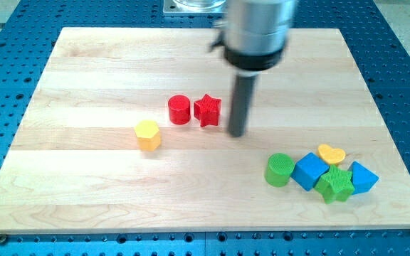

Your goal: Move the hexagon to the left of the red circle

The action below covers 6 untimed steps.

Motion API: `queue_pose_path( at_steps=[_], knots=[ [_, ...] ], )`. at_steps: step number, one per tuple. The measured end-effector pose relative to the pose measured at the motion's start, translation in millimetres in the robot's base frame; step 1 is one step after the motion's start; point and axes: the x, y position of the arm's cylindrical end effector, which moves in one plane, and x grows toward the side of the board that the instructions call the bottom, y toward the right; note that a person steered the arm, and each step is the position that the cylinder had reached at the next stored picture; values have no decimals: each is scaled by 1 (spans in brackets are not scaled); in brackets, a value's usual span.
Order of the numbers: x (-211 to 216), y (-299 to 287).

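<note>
The yellow hexagon (pixel 147 134) lies left of the board's middle. The red circle (pixel 179 109) stands up and to the right of it, a short gap between them. A red star (pixel 208 110) sits right beside the red circle on its right. My tip (pixel 238 133) is down at the board to the right of the red star, a little lower than it, well to the right of the hexagon and touching no block.
A cluster at the lower right: a green circle (pixel 280 169), a blue cube (pixel 310 171), a yellow heart (pixel 331 153), a green star (pixel 335 185) and another blue block (pixel 362 178). The wooden board (pixel 84 64) lies on a blue perforated table.
</note>
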Motion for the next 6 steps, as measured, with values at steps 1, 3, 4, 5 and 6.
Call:
queue_pose_path(
  at_steps=[1, 3, 4, 5, 6],
  knots=[
    [38, -94],
    [44, -144],
    [16, -64],
    [17, -62],
    [24, -113]
  ],
)
